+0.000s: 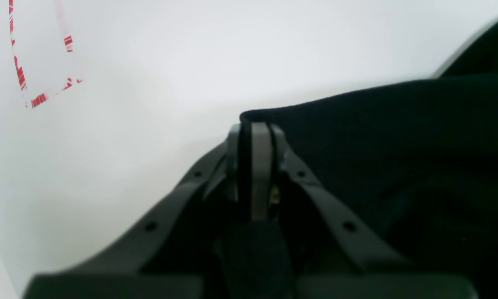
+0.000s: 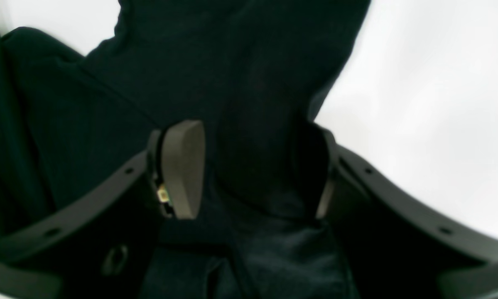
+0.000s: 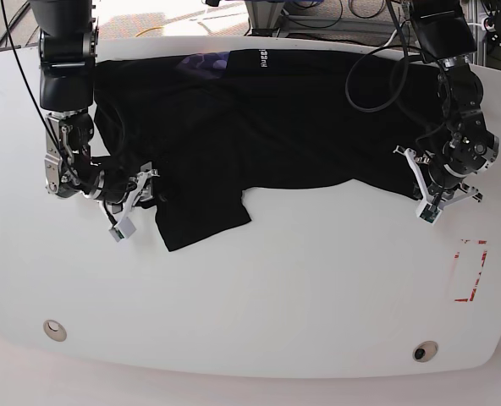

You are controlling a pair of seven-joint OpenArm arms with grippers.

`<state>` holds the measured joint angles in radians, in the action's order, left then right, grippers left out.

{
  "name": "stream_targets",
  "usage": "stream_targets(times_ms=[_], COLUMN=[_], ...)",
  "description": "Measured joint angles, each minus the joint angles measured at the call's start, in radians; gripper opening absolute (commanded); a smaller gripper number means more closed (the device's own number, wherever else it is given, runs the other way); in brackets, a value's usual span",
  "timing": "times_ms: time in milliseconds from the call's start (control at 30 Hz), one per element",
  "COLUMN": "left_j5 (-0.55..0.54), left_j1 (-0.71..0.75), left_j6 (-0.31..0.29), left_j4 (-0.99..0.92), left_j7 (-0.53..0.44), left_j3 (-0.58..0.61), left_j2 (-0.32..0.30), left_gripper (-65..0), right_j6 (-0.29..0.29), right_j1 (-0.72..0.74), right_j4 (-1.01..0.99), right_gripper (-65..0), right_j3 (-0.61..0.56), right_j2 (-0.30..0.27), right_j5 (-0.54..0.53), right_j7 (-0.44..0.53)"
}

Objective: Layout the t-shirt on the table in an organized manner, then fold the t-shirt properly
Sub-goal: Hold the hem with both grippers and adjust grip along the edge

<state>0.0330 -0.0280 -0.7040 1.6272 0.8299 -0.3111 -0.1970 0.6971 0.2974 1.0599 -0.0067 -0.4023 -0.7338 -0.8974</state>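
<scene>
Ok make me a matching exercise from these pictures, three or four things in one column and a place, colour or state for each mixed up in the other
Things:
1. t-shirt
2. left gripper
3. right gripper
4. red tape rectangle

Descriptions:
A. jaws apart, black cloth bunched between them
B. on the white table, near the corner beside the left arm
C. black, spread across the far part of the table
D. jaws pinched tight on a cloth edge

Pairs: 1-C, 2-D, 3-A, 4-B
</scene>
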Motion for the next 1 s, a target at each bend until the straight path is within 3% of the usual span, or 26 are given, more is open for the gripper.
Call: stream_targets(times_ms=[233,567,1000], left_j5=[0.000,0.000,0.000], left_j1=[0.000,0.000,0.000], left_j6=[0.000,0.000,0.000], left_j4=[0.000,0.000,0.000], left_j7=[0.000,0.000,0.001], left_j3=[0.000,0.000,0.000], left_j2=[-0.001,-0.001,-0.001], left_gripper=[-65.0,-65.0,-65.0], right_j6=[0.000,-0.009,-0.004], right_j1=[0.018,0.054,0.012], right_j4=[-0.003,-0.006,-0.029], right_gripper=[-30.3,-30.3,-30.3], right_j3=[-0.002,-0.001,0.002], right_j2=[-0.010,-0.068,-0.038], right_j5=[0.006,0.023,0.002], right_j7=[-0.021,-0.021,0.013])
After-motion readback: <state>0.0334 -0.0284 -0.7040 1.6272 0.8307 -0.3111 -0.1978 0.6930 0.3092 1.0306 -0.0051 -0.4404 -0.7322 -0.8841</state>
